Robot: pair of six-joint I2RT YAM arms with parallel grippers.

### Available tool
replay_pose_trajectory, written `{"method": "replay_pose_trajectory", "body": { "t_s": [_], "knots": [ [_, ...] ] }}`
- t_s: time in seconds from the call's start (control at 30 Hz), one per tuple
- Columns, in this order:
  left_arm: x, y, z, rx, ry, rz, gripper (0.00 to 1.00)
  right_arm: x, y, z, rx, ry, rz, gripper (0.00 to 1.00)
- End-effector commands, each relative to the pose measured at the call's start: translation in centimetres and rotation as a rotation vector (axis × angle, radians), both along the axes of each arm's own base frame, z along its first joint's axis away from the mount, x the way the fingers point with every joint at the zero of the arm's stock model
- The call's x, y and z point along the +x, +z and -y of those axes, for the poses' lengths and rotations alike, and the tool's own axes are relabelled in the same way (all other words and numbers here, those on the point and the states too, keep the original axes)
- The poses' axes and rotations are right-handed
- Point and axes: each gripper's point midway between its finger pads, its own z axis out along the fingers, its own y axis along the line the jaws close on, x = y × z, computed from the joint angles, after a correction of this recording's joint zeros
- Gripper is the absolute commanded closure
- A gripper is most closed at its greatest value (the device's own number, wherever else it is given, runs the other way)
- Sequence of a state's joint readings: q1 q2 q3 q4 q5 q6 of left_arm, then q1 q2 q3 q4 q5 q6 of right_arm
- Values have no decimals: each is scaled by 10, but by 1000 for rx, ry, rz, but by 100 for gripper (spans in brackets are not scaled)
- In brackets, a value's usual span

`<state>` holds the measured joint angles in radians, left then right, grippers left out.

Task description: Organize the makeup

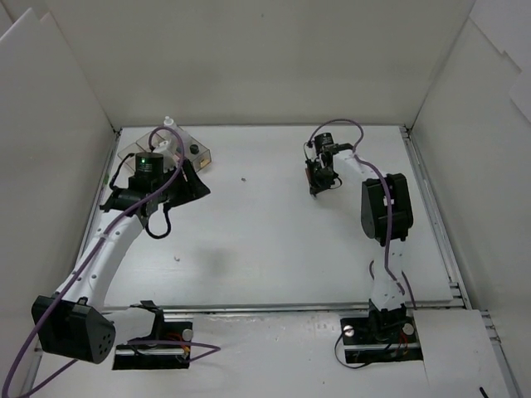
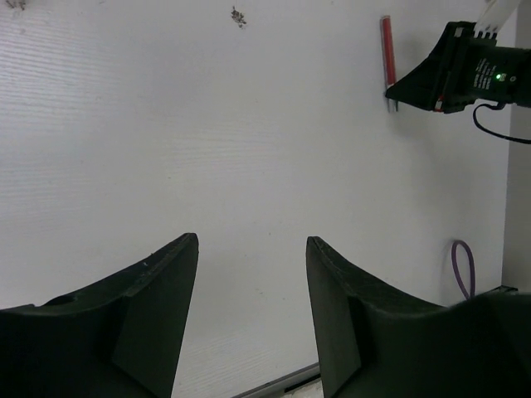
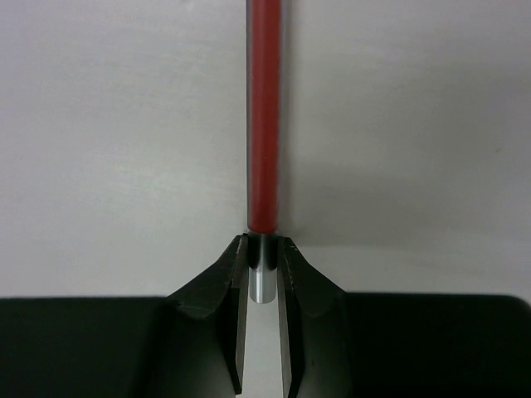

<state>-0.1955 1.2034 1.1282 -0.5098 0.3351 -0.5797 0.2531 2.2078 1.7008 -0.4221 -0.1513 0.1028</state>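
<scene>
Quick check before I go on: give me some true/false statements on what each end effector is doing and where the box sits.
1. The right end effector is closed on a red pencil. True.
2. The left end effector is holding a small bottle. False: its fingers are spread and nothing is between them.
3. The clear box sits at the far left corner of the table, close to the left end effector. True.
4. The pencil is gripped at its middle. False: it is gripped near one end, and most of its length sticks out beyond the fingers.
</scene>
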Motion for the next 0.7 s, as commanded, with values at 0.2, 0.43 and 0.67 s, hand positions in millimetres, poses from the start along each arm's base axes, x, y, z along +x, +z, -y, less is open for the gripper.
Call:
{"method": "replay_pose_trajectory", "body": {
  "t_s": [0.2,0.43,0.67],
  "knots": [
    [9,51,60,-205,-134,130,48,-72,142,-84,224,214,256,100],
    [17,71,110,-283,-226,154,48,-119,182,-128,364,307,314,100],
    [24,82,142,-321,-251,182,47,-144,207,-152,397,379,373,100]
  ]
}}
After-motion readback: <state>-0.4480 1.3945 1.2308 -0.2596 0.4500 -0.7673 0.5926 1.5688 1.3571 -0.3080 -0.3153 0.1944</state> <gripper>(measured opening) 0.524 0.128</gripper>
